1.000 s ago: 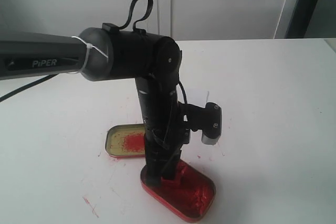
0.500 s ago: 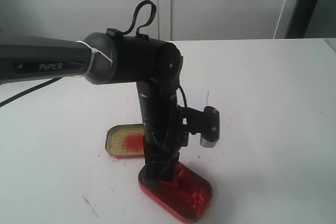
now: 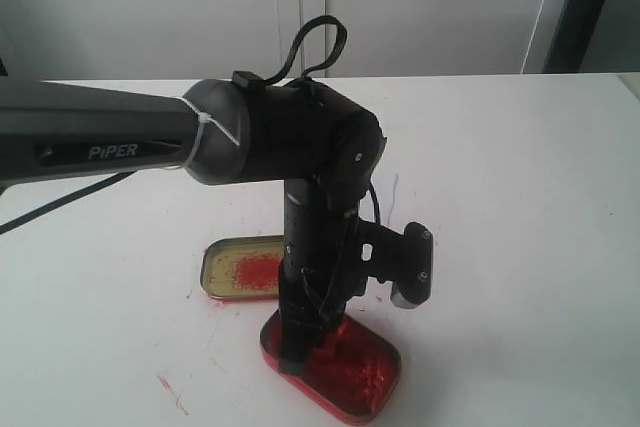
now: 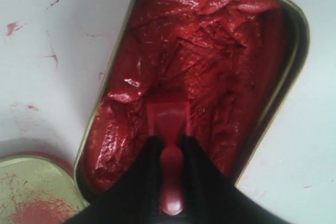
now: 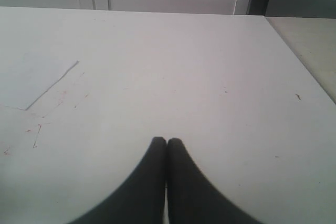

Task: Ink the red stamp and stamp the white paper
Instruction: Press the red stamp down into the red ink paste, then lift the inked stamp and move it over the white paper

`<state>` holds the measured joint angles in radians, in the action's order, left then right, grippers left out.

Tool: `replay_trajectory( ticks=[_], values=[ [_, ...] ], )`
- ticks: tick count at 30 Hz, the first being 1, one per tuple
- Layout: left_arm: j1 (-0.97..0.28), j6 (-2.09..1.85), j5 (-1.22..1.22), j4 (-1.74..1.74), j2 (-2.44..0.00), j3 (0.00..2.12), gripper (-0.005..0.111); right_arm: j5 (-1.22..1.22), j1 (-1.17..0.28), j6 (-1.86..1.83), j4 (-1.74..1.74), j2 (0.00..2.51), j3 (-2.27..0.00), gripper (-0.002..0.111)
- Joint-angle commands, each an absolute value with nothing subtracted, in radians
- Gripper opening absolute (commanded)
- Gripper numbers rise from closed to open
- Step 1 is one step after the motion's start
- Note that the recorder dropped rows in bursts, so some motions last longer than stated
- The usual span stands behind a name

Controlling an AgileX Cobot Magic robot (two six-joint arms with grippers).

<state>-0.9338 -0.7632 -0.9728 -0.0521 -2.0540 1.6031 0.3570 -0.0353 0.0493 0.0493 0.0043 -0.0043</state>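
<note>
My left gripper (image 4: 169,140) is shut on the handle of the red stamp (image 4: 168,115). The stamp's square base is pressed into the glossy red paste of the open red ink tin (image 4: 283,77). In the exterior view the left gripper (image 3: 298,352) stands upright in that tin (image 3: 360,377) near the table's front edge, and the stamp is hidden behind the fingers. The white paper (image 5: 31,80) lies flat on the table in the right wrist view. My right gripper (image 5: 167,141) is shut on nothing, well above the bare table, and does not show in the exterior view.
A gold tin lid (image 3: 235,272) with a red smear lies just left of the ink tin, also seen as the lid (image 4: 31,192) beside it. Red ink marks (image 3: 172,392) dot the white table (image 3: 520,197). The left arm's wrist camera (image 3: 412,267) juts out to the right.
The left arm's elbow and wrist have swung right and lower over the second. Its gripper stayed down in the ink tin with the stamp. The tin shifted slightly left.
</note>
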Motion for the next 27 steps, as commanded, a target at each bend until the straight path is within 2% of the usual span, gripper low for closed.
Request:
replay_trajectory(
  ticks=[1, 27],
  values=[
    [-0.945, -0.733, -1.003, -0.054, -2.036, 1.606, 0.000, 0.349, -0.039, 0.041, 0.053, 0.000, 0.000, 0.000],
    [-0.978, -0.729, -1.038, -0.143, -1.973, 1.681, 0.000, 0.349, -0.039, 0.041, 0.053, 0.000, 0.000, 0.000]
  ],
)
